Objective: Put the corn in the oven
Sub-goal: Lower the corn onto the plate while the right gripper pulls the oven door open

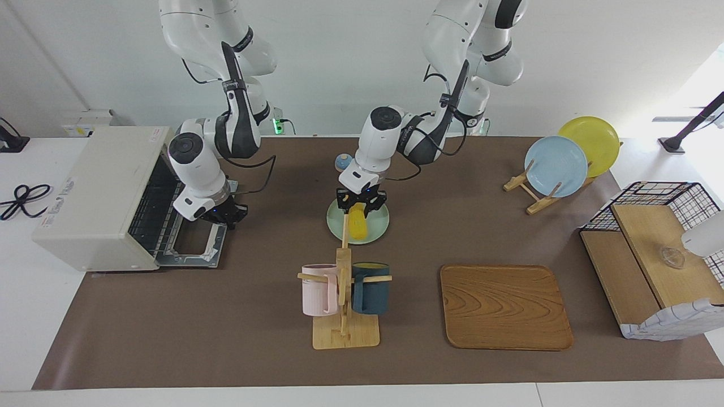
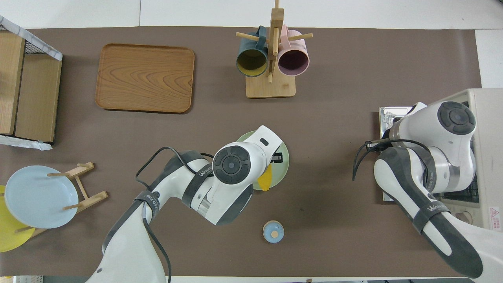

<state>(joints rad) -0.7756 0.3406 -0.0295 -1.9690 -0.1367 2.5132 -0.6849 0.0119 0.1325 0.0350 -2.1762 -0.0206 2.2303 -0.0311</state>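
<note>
The left end effector (image 1: 361, 206) is clamped on the upper end of the corn (image 1: 357, 223), which hangs tilted over the pale green plate (image 1: 380, 228) in the middle of the desk (image 1: 237, 316); whether the cob's lower end touches the plate cannot be told. In the overhead view only the cob's tip (image 2: 265, 180) shows past the left arm's wrist, at about five o'clock on the plate (image 2: 283, 165). The right end effector (image 1: 226, 217) has its fingers closed with nothing seen in them and sits over the edge of the oven door (image 1: 195, 249), which lies dropped open and flat in front of the oven (image 1: 96, 192) at the right arm's end of the desk, with the wire rack visible inside. A small blue knobbed lid (image 1: 343, 163) lies nearer to the robots than the plate, and a mug tree (image 1: 343, 294) with a pink mug (image 1: 315, 297) and a dark blue mug (image 1: 370, 294) stands farther from them.
</note>
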